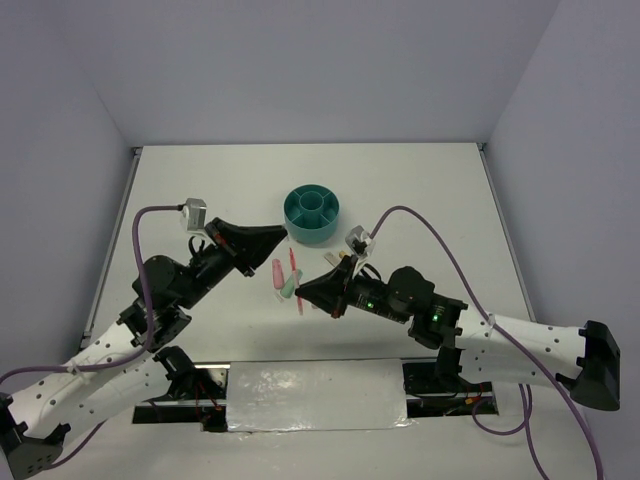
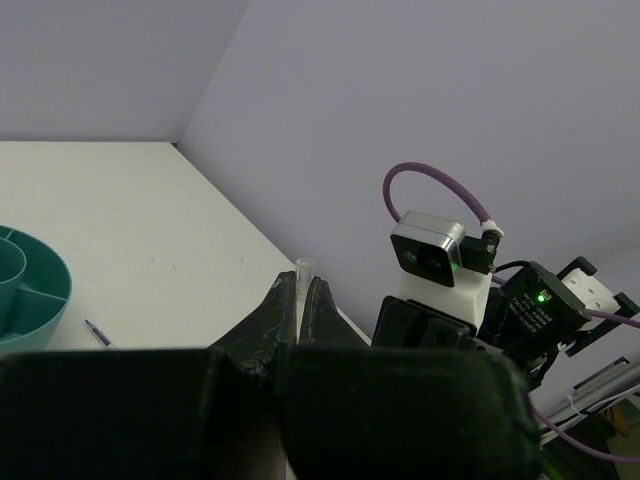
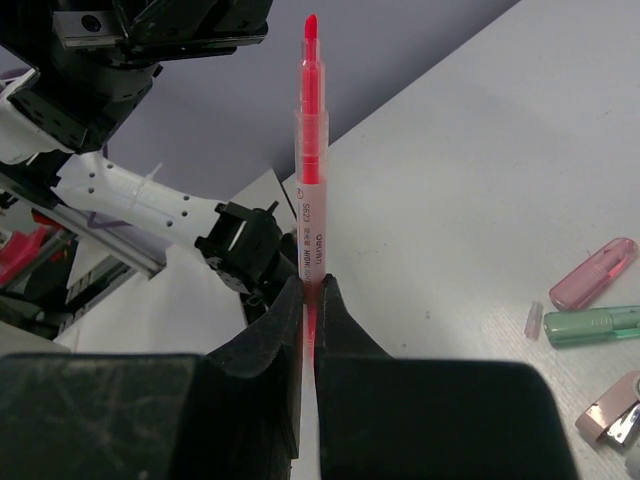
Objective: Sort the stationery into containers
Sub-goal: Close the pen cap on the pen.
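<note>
The capsules (image 1: 277,271) lie before the organiser (image 1: 311,233), slightly left

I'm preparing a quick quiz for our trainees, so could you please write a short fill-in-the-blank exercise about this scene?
1. The right gripper is shut on a ____ pen.
2. Beside the pink capsule lies a second capsule that is pale ____.
3. The round organiser is ____ in colour.
4. The left gripper, shut on a thin pale item, is nearer the organiser than the ____ gripper.
Missing words: pink; green; teal; right.

glossy translucent plastic pink pen (image 3: 309,150), frosted plastic grey pen (image 2: 305,268), smooth teal plastic organiser (image 1: 311,228), matt white table (image 1: 430,190)
</note>
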Robot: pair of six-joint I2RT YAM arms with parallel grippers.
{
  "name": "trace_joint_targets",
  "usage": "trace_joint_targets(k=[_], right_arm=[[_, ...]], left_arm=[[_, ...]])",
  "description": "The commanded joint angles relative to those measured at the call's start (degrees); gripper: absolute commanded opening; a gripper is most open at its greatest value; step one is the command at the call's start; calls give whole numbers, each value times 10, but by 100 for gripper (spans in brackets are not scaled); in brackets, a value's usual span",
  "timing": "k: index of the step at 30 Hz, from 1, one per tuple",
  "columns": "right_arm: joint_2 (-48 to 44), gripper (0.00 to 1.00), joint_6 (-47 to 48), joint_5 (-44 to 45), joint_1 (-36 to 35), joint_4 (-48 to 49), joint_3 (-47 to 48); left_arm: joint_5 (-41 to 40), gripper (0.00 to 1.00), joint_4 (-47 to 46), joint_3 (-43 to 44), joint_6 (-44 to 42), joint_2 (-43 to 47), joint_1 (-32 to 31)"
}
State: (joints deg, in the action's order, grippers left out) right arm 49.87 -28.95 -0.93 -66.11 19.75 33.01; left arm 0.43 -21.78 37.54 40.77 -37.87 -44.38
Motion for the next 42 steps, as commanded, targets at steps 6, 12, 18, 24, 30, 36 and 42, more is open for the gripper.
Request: trace_joint_targets(k=[6,12,18,24,30,36,42], right_arm=[[3,0,21,25,-3,-8,36],[1,0,28,30,-2,-16,41],[2,0,28,26,-2,-20,44],[2,0,29,22,-3,-29,48],[-3,0,29,24,-2,-32,48],[-6,0,34,37,-2,-44,57],[-11,0,43,44,-2,-57,65]], left_arm=[[25,0,-48,2,17,9,3],[26,0,-56,-5,26,4,3],[29,0,-62,-8,29,-8,3],[23,0,-64,-12,30,-7,3],[21,0,-62,-12,29,-5,3],[27,0,-63,-15,33,-7,3],[30,0,-59,-20,33,-9,3]])
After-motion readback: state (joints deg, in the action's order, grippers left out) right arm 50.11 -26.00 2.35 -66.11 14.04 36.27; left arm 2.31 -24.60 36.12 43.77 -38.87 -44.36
